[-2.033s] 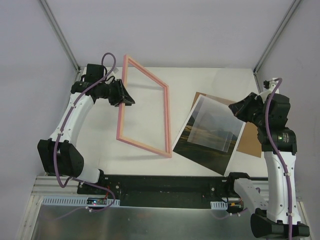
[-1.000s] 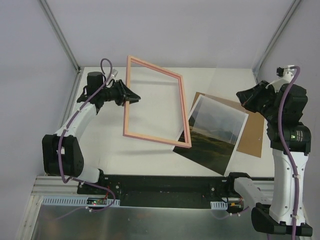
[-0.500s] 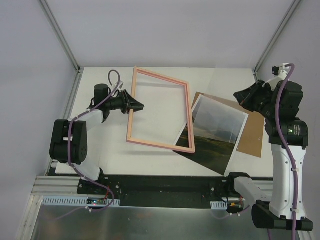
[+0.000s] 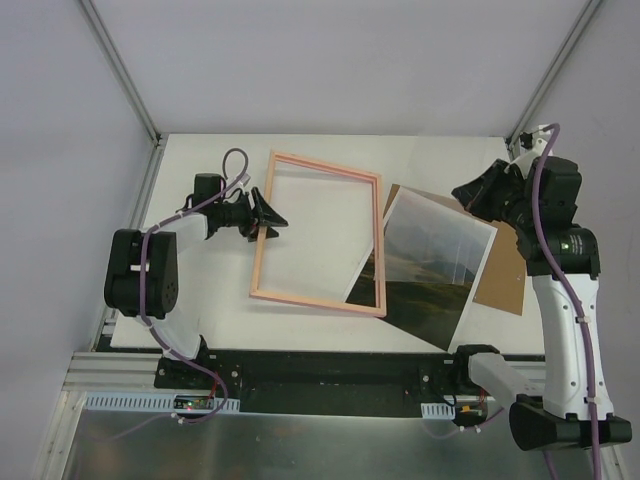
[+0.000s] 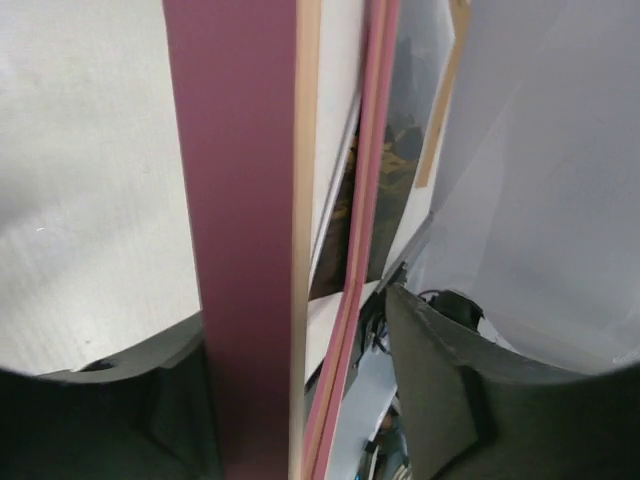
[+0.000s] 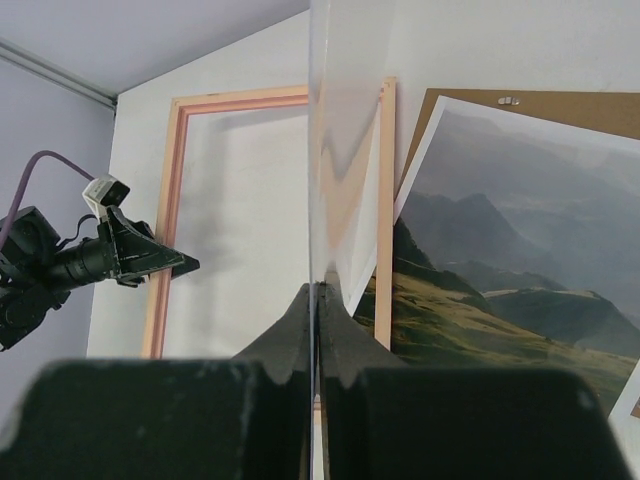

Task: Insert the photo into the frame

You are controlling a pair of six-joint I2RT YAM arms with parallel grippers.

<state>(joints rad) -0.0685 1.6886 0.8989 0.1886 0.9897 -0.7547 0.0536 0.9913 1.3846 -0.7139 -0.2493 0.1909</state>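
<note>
frame still tilted up off bench, 3 o'clock rail overlapping photo, left jaws spreading wide off its 9 o'clock rail, right jaws pinching clear pane; photo not in yet.

A: Where's the frame?
B: Mid-bench. It's a thin pink-peach rectangle, its long sides running away from the near edge, turned slightly askew. White bench shows through the opening.
A: And the photo?
B: Just right of it, picture side up, with green-brown hills low and misty grey mountains and sky above. It lies tilted, one corner toward the near edge.
A: Touching?
B: Yes. The frame's near right corner lies over the photo's left corner, so a dark wedge of hillside shows inside the opening. The photo isn't in the frame yet.
</note>
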